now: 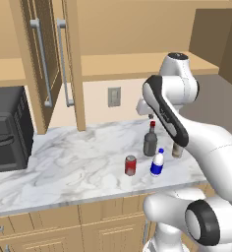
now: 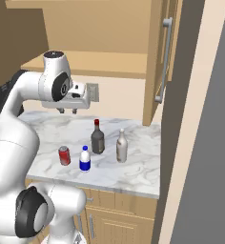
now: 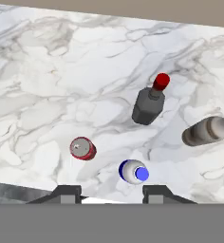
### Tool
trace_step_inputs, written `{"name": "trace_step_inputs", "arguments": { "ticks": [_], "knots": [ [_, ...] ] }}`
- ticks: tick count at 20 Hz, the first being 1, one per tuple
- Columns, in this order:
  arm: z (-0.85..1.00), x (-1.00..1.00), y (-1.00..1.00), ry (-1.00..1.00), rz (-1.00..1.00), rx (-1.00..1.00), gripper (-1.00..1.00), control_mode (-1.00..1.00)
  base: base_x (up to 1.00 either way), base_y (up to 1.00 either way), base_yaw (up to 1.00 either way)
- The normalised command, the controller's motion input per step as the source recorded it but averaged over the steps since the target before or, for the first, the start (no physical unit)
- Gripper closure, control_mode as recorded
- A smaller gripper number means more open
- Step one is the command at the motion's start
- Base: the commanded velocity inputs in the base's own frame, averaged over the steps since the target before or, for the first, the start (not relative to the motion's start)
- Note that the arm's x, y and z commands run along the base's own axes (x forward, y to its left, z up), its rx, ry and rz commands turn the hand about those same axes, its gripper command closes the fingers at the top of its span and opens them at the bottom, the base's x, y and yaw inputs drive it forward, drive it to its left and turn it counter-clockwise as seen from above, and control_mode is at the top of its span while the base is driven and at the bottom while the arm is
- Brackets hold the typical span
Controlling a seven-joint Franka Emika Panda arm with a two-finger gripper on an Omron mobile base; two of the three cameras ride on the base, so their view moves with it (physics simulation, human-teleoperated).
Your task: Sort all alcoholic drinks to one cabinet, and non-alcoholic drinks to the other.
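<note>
Four drinks: you have all of them standing upright on the marble counter (image 1: 64,167), none in a cabinet.
Left base view: the red soda can (image 1: 130,165) sits just left of the white blue-labelled bottle (image 1: 158,163); the dark grey red-capped bottle (image 1: 150,140) stands behind them; the beige bottle (image 1: 176,149) is mostly hidden by your arm. The wall cabinet (image 1: 44,64) hangs up left, its doors swung open.
Right base view: your gripper (image 2: 67,110) hangs above the counter's back left part, well apart from the drinks, holding nothing. Front row is can (image 2: 64,155) then white bottle (image 2: 85,159); behind, grey bottle (image 2: 97,137) and the pale beige bottle (image 2: 122,146), near each other. A second cabinet (image 2: 163,62) hangs right, door open.
Hand view: you look down on can (image 3: 82,148), white bottle (image 3: 134,172), grey bottle (image 3: 149,101), beige bottle (image 3: 206,131). Gripper (image 3: 111,194) tips stand wide apart, nothing between.
</note>
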Motion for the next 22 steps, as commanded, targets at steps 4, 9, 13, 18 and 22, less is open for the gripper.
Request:
{"name": "trace_step_inputs", "arguments": {
  "ticks": [4, 9, 13, 18, 22],
  "knots": [
    [-0.14, -0.34, 0.0, -0.05, 0.0, -0.01, -1.0, -1.0, 0.0, 0.0, 0.0],
    [-0.7, -0.69, 0.16, -0.06, 0.0, 0.0, -1.0, -1.0, 0.0, 0.0, 0.0],
    [-0.83, -0.23, 0.42, -0.01, 0.0, 0.0, -1.0, -1.0, 0.0, 0.0, 0.0],
    [-0.67, 0.04, 0.43, 0.0, 0.0, 0.0, -1.0, -1.0, 0.0, 0.0, 0.0],
    [-0.52, 0.33, 0.39, 0.0, 0.0, 0.0, -1.0, -1.0, 0.0, 0.0, 0.0]
  ]
}}
